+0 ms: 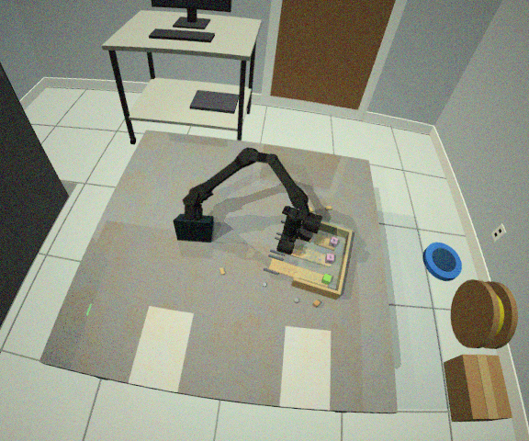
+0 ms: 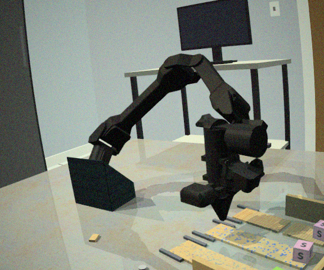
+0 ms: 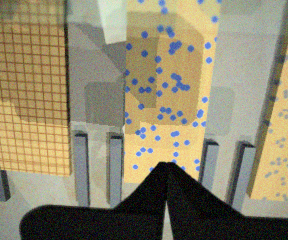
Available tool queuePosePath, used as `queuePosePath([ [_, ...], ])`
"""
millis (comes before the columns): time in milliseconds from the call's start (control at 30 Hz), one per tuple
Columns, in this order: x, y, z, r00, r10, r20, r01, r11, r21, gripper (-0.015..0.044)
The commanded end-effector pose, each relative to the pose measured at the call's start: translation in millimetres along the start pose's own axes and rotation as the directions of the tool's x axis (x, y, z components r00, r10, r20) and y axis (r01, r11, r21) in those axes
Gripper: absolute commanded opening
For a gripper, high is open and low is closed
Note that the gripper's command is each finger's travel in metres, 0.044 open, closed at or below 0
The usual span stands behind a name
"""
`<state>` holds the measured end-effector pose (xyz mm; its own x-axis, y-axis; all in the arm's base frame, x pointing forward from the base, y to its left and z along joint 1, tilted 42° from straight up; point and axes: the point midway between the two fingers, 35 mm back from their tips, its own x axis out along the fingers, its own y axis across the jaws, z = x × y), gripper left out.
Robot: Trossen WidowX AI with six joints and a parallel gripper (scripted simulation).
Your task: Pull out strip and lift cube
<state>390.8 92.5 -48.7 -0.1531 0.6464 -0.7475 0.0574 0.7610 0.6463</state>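
Note:
My gripper (image 2: 222,218) (image 3: 165,169) is shut and empty, tips down, above the near end of the blue-dotted middle strip (image 1: 311,254) (image 2: 252,243) (image 3: 179,142). That strip looks unbroken and carries a pink cube marked S (image 1: 330,257) (image 2: 302,251) at its far end. The gridded strip (image 2: 261,220) (image 3: 29,90) is in two pieces with a gap; its far piece (image 2: 301,232) carries another pink S cube (image 1: 333,241) (image 2: 322,230). The grey-speckled strip (image 1: 298,272) (image 2: 214,257) (image 3: 284,150) carries a plain green cube (image 1: 327,278). I cannot tell whether the tips touch the strip.
A low wooden wall (image 1: 345,265) (image 2: 310,209) encloses the cubes' end of the strips. Short grey rails (image 2: 171,255) (image 3: 81,170) flank the strips' near ends. Small loose bits, such as a tan block (image 1: 221,271) (image 2: 94,238) and an orange block (image 1: 317,303), lie outside the wall.

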Motion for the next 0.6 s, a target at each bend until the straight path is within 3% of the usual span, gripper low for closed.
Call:
queuePosePath([
  [0,6.8,-0.3,-2.0,1.0,0.004,-0.005,-0.004,1.0,0.008,0.0],
  [567,30.2,0.3,-3.2,1.0,0.006,-0.005,-0.006,1.0,0.008,0.0],
])
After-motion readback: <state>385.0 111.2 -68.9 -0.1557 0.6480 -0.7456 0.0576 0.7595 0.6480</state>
